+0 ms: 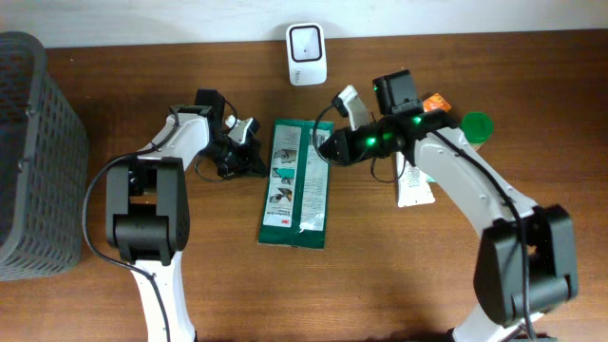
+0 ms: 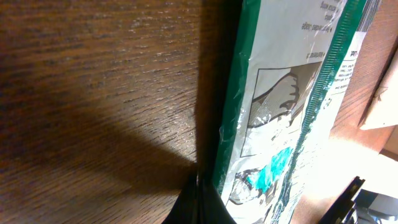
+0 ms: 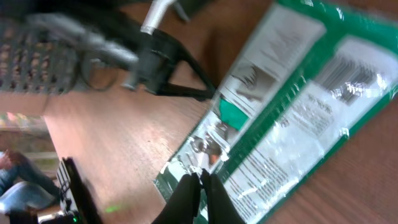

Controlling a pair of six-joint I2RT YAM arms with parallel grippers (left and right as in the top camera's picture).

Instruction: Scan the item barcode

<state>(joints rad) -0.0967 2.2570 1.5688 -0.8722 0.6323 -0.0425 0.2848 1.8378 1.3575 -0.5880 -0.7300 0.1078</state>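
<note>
**Packet Flat on the Table, Both Grippers Shut at Its Edges**

Overhead: found the flat green-and-white printed plastic packet (image 1: pixel 295 180) lying face up on the brown wooden table (image 1: pixel 380 285), near the middle, below the small white box-shaped scanner (image 1: pixel 307 53) at the far edge. Placed the left gripper (image 1: pixel 249 161) at the packet's upper left edge and the right gripper (image 1: pixel 328 144) at its upper right edge. Noted a grey mesh basket (image 1: pixel 33 142) well apart on the left, and a white sachet (image 1: pixel 415 185) and a round green lid (image 1: pixel 477 126) behind the right arm.

Left wrist: saw the fingers (image 2: pixel 199 202) pressed together, low on the wood, right at the crinkled film edge of the packet. Could not tell whether any film was pinched between them.

Right wrist: saw the fingers (image 3: pixel 200 193) together as well, tips over the packet's near corner, with nothing visibly clamped. Made out striped print farther along the packet, possibly the barcode, but too blurred to be sure.

Judged the packet light, thin and floppy, with glossy film likely to slip and to sag if lifted by one corner. Judged a sealed side edge the best place to take hold, with jaws parted first and one finger slid under. Reckoned a second grip on the opposite edge would keep the code flat towards the scanner.
</note>
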